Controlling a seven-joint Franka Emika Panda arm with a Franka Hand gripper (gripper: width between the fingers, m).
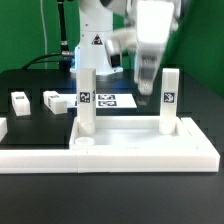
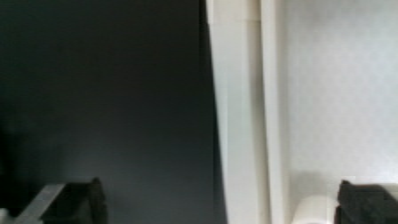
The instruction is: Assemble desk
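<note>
— Legs first: where do the unfitted ones lie from the white two-finger gripper [image 1: 147,90]?

— Toward the exterior view's left. Two short square-section white plastic legs lie on their sides on the black table [image 1: 40,122]: the nearer loose leg [image 1: 56,100] and the farther loose leg [image 1: 20,102]. The gripper hangs over the broad flat white plastic tabletop slab [image 1: 140,142], close to the right upright leg [image 1: 168,100]. The left upright leg [image 1: 87,100] stands between it and the loose pair, which are well apart from it.

— Is anything held?

— Nothing. The wrist view shows the dark fingertips [image 2: 71,203] spread wide, with only a raised rim of the slab and bare table between them.

— How do the parts point?

— The slab lies flat at the front of the table, with its long axis across the exterior view. Both fitted legs stand vertical on it. The loose legs' long axes seem to run roughly front to back in that view, flat on the table. Which end faces which way is too small to tell.

— So what does the coming move turn on?

— Probably a sideways reach past the left upright leg, without knocking it. After that the jaws would close across the nearer loose leg's short width, not along its length.
</note>
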